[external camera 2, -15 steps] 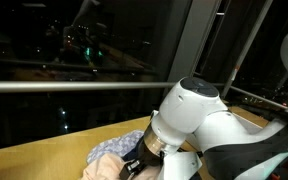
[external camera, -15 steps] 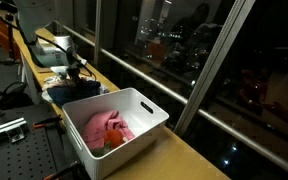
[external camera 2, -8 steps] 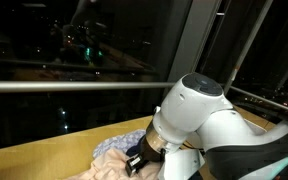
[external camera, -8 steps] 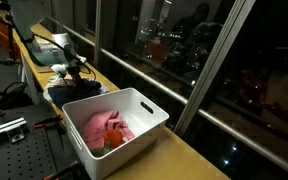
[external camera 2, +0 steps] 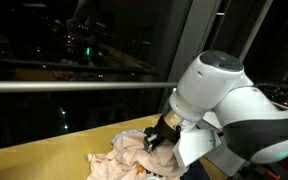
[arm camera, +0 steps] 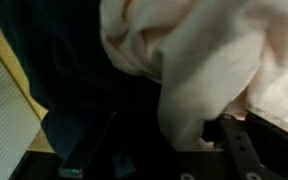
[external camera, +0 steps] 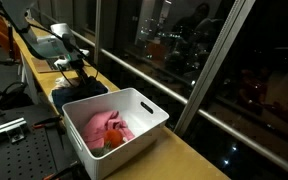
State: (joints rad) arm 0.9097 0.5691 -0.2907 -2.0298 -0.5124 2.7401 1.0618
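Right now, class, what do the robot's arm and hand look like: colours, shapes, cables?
The arm is glossy white, built of thick rounded segments with a big dome-shaped joint. The hand at its end is black and blocky; the wrist view shows a dark, straight-edged finger. Black cables run along the arm; no markings can be made out.

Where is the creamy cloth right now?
In an exterior view the cream cloth sits on the wooden counter by the dark window, its top bunched in the gripper.
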